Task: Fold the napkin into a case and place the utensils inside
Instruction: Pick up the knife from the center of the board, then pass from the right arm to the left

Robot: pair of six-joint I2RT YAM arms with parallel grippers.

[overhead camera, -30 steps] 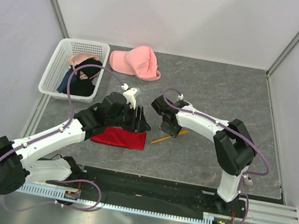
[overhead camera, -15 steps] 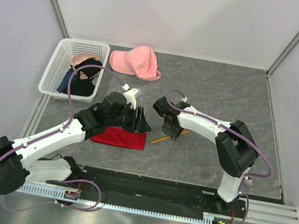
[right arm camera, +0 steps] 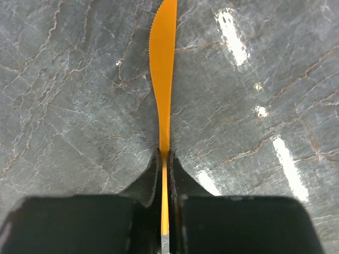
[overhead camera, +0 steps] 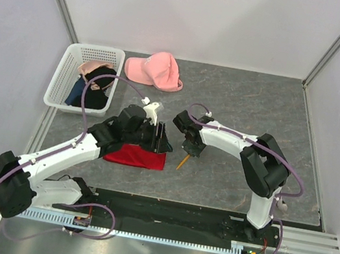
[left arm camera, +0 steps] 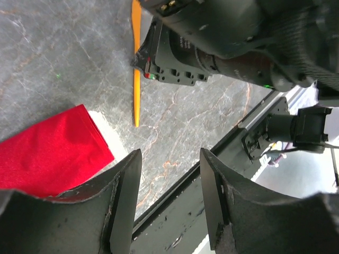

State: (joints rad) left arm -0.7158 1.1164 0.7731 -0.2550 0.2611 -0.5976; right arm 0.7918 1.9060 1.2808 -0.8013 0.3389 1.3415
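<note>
We note that since half a second ago the right gripper has swung the orange knife from a diagonal lie to point at the near edge, jaws clamped on its handle. The left gripper hangs over the right end of the folded red napkin, fingers apart. The napkin lies by the near edge, left of centre.

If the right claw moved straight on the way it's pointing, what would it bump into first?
Likely the bare grey table: the right gripper points its clamped orange knife at it, nothing between, though depth is unclear.
</note>
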